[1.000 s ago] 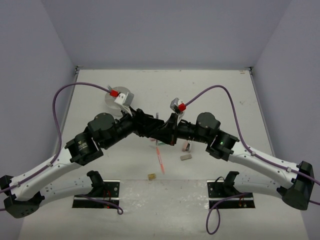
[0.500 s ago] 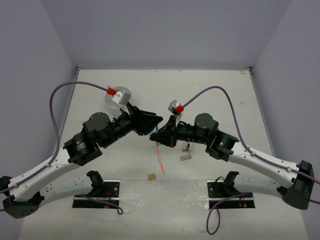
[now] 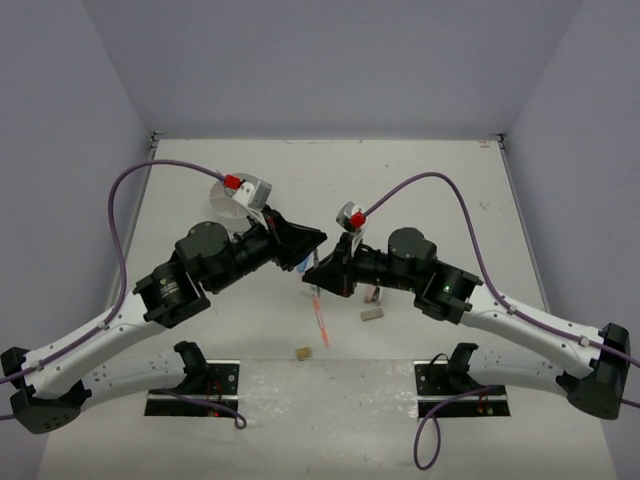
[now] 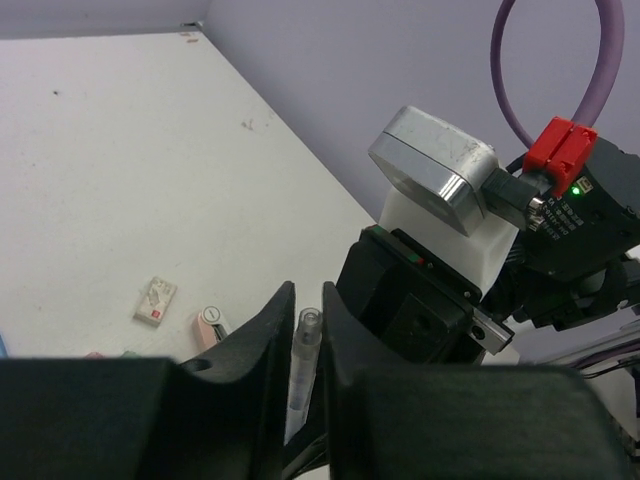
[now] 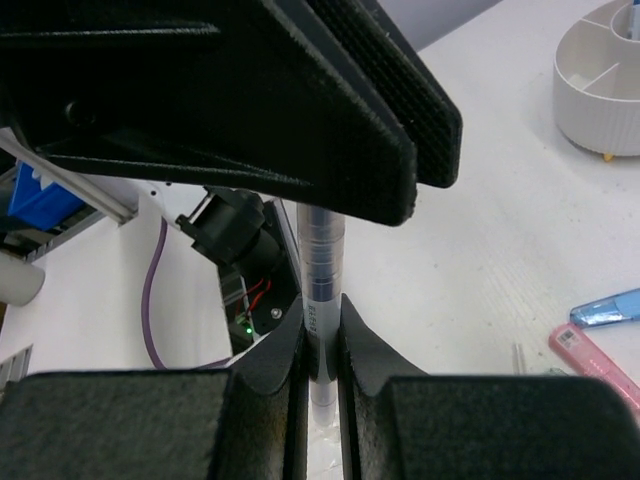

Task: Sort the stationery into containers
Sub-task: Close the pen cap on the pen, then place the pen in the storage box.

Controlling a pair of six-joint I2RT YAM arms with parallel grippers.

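Both grippers meet above the middle of the table at one clear-barrelled pen [image 4: 303,360]. My left gripper [image 4: 305,292] is nearly shut around it, the pen's end showing between the jaws. My right gripper [image 5: 321,325] is shut on the same pen [image 5: 323,262], with the left gripper's fingers [image 5: 300,150] just above. In the top view the left gripper [image 3: 316,241] and right gripper [image 3: 309,272] are tip to tip, the pen [image 3: 303,263] between them. The round white tub [image 3: 220,205] sits behind the left wrist; it also shows in the right wrist view [image 5: 600,95].
On the table below lie a red pen [image 3: 320,318], a grey eraser [image 3: 372,314], a tan eraser [image 3: 303,352] and a pink clip [image 3: 377,293]. The right wrist view shows a blue clip [image 5: 608,308] and a pink item [image 5: 590,360].
The two grippers overlapped a second ago; they have drawn apart to tip-to-tip. The left wrist has rolled and risen a little. The right arm has shifted slightly left.
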